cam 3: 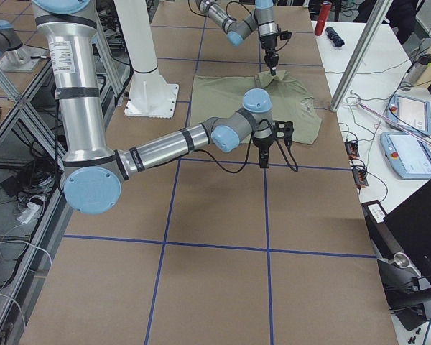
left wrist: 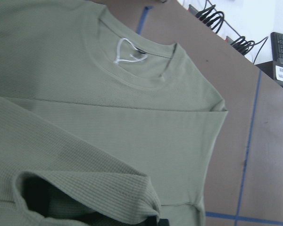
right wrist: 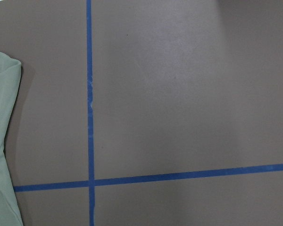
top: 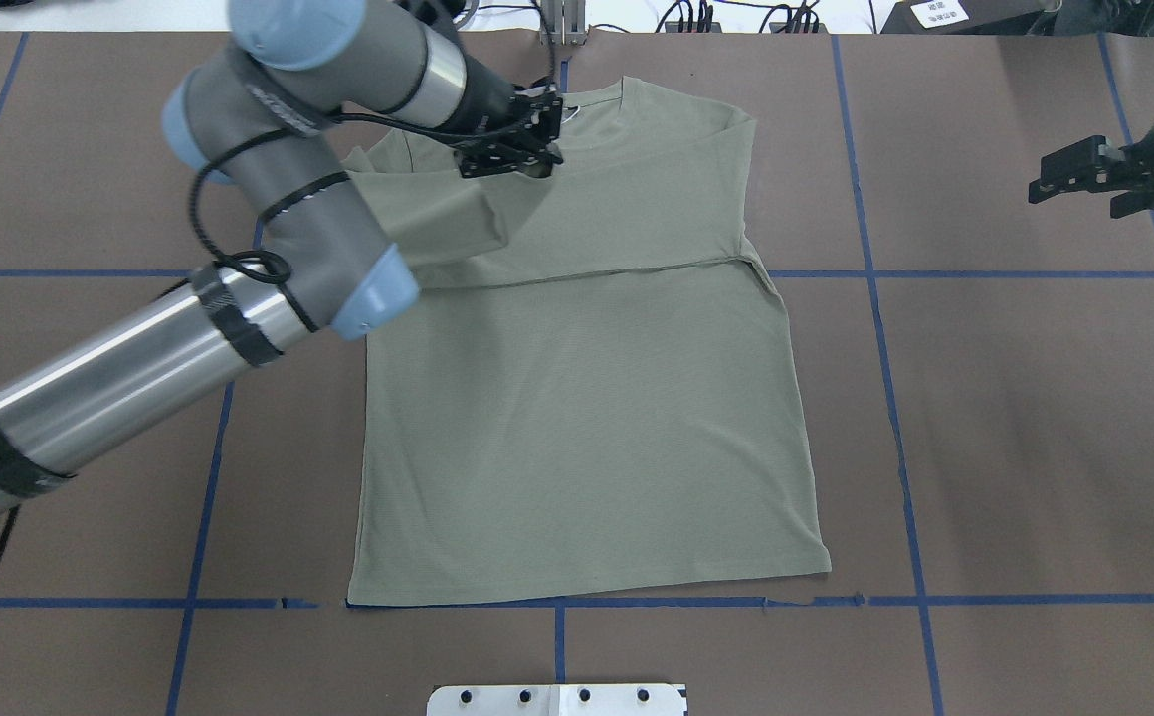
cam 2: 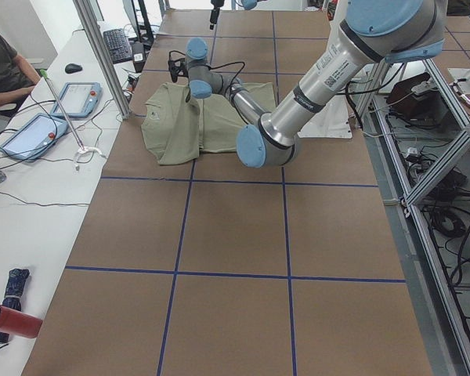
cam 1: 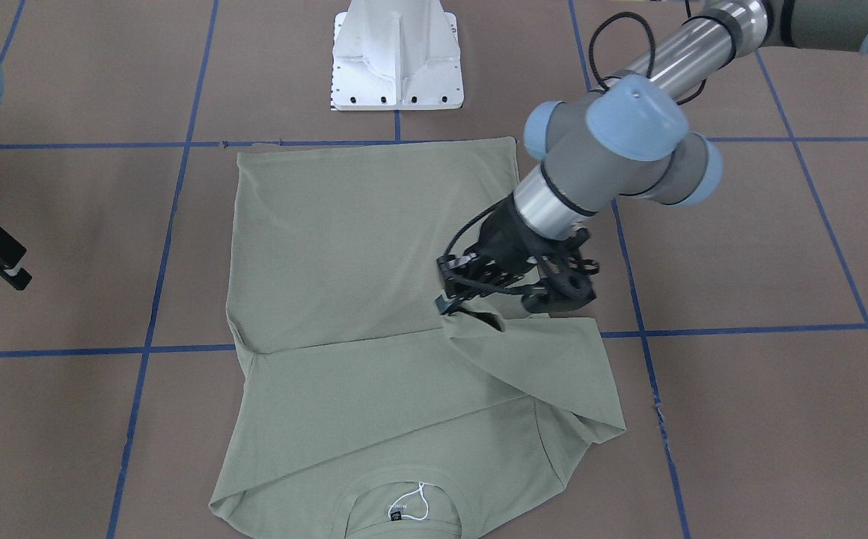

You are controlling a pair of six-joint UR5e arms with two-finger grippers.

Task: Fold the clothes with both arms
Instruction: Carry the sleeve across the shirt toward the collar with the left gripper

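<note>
**Shirt.** The green shirt lies flat on the brown table, roughly central and in front of the white pedestal. Its long axis runs straight away from the robot. The hem is on the robot's side, along a blue tape line. The collar points to the far edge. Inside the collar are a black label and a loop of white string.

**Sleeves.** The sleeve on the robot's right side is folded in and lies flat across the chest, its lower edge forming a straight crosswise line. The other sleeve is lifted at its cuff and drawn in over the chest. It rises in a slanting fold from the shoulder.

**Left gripper.** The left gripper is over the upper chest, fingers pressed together on that cuff. The left wrist view shows the cuff edge raised close to the lens.

**Right gripper.** The right gripper hangs above bare table, well apart from the shirt on the robot's right. Its wrist view takes in only the garment's edge. Its fingers are spread.
</note>
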